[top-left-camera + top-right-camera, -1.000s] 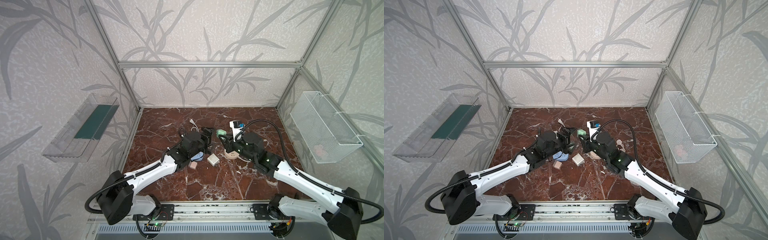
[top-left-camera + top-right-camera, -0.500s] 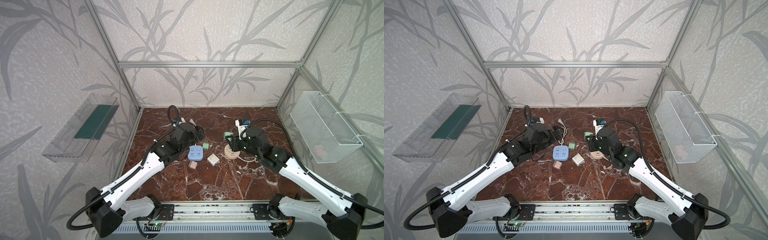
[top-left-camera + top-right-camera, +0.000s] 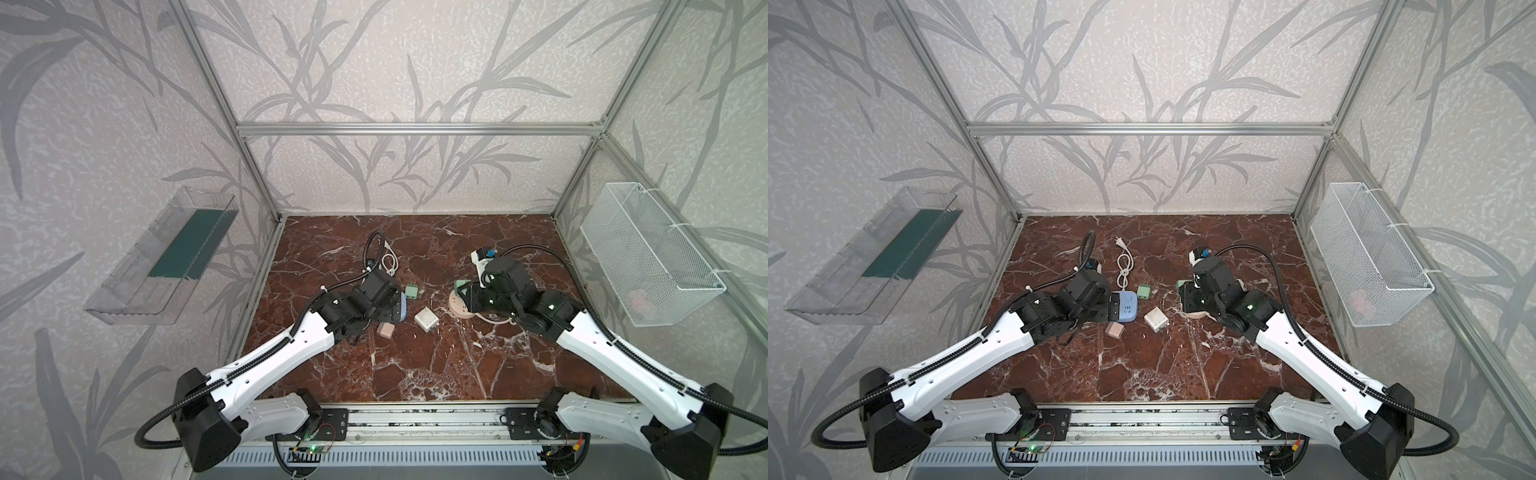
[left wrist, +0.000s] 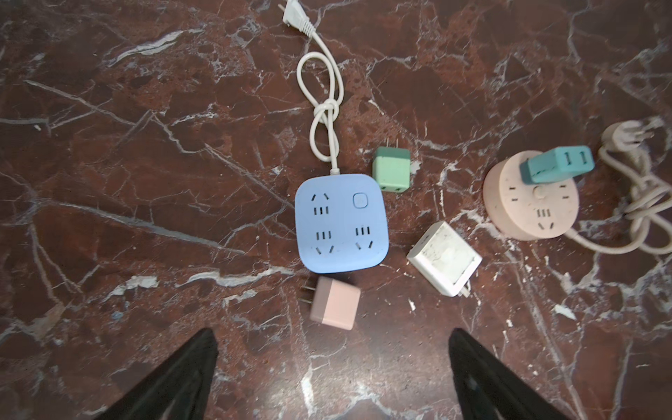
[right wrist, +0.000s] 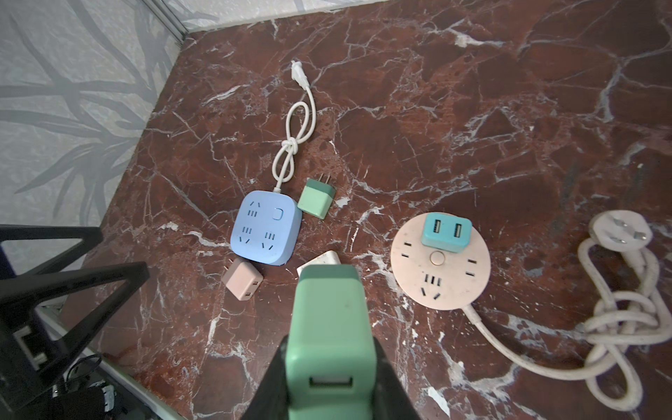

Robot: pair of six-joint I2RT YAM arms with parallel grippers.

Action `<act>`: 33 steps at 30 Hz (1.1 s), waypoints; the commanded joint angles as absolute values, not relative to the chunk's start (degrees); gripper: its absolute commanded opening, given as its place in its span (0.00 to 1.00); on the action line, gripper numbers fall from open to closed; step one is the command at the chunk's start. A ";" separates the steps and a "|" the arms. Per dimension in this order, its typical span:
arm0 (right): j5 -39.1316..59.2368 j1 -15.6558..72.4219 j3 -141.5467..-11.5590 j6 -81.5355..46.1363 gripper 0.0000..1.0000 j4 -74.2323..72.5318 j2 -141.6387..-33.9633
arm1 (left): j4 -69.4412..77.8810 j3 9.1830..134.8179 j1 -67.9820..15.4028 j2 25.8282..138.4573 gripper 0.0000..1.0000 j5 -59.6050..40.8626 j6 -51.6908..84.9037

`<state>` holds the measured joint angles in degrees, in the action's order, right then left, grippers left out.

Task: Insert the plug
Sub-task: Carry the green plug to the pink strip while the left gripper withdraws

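Mint-green plastic charger plug (image 5: 330,327), pinched at its flat sides by right jaws, aloft near round pink socket hub (image 5: 411,276) — likely light, rigid, slick — left jaws spread wide, empty.

**No lettering we can read**

We find no word, brand, number or sign that we can make out. The blue power strip (image 4: 342,222) and the round pink power strip (image 4: 531,211) show only socket slots and a button each. The green plug (image 5: 331,327), the teal adapter (image 4: 556,165) and the pink charger (image 4: 336,303) look plain. The white charger (image 4: 443,258) bears faint pale marks, too blurred for us to read.
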<state>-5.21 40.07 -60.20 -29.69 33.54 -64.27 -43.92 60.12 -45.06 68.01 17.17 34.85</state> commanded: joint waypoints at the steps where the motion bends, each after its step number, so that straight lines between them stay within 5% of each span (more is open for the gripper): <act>1: -8.60 39.91 -60.56 -28.26 0.00 36.58 -63.49 | -46.51 58.95 -45.26 65.23 0.97 18.41 32.08; 33: 1.75 36.55 -71.73 -24.40 0.00 57.40 -83.56 | -43.19 58.32 -49.26 64.07 0.93 12.70 32.23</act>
<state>0.01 36.93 -69.82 -25.93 54.17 -82.78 -43.51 56.97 -48.75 64.07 12.51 31.70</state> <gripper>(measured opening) 0.277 0.926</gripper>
